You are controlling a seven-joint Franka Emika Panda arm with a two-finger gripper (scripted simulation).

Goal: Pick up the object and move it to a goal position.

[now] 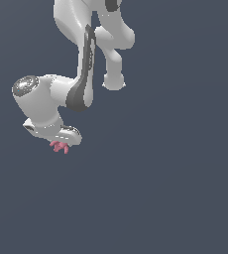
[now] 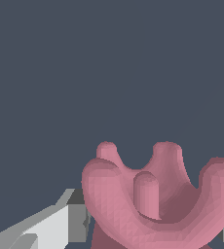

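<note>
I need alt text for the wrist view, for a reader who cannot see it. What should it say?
A pink object with several rounded, curved prongs fills the lower part of the picture, seen close up. It sits between the two pale fingers of the robot's hand, which show at either side. Everything behind is plain dark blue-grey.

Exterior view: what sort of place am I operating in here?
Apparently a bare simulated workspace: a flat, featureless grey-blue backdrop, a smoothly rendered white arm, and one pink lump at its gripper. No furniture is visible.

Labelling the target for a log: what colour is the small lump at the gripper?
Pink lump, seen best in the wrist view.
</note>
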